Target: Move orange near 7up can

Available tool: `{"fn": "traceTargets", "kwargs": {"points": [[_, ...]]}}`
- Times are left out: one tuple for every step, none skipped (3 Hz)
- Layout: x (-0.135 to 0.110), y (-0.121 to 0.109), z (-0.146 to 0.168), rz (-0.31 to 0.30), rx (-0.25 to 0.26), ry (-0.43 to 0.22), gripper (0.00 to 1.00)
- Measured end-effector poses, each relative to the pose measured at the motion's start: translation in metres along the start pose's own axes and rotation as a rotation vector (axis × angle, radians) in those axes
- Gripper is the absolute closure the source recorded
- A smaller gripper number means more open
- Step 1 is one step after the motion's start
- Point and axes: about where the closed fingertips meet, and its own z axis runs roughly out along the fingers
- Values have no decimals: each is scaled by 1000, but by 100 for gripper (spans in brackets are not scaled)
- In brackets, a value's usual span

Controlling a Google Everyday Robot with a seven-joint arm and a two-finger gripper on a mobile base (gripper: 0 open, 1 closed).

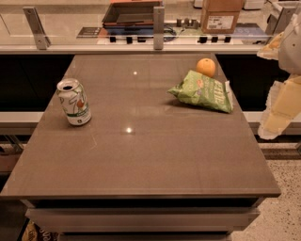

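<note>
The orange [206, 67] sits at the far right of the grey table [141, 155], touching the far edge of a crinkled green chip bag [203, 91]. The 7up can [74, 101], white and green with an open silver top, stands upright near the table's left edge, far from the orange. My gripper [276, 115] is at the right edge of the view, beyond the table's right side, to the right of and apart from the chip bag and the orange. It holds nothing that I can see.
A counter with a glass rail [141, 40] runs behind the table, with a dark tray [131, 13] and a cardboard box [221, 16] on it. Speckled floor [282, 207] lies at the right.
</note>
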Motion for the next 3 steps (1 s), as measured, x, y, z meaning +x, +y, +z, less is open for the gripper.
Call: {"fn": "traceTargets", "kwargs": {"points": [[0, -3, -1, 4, 8, -13, 0], [1, -16, 1, 3, 19, -74, 0], [9, -43, 13, 46, 51, -169, 0]]}}
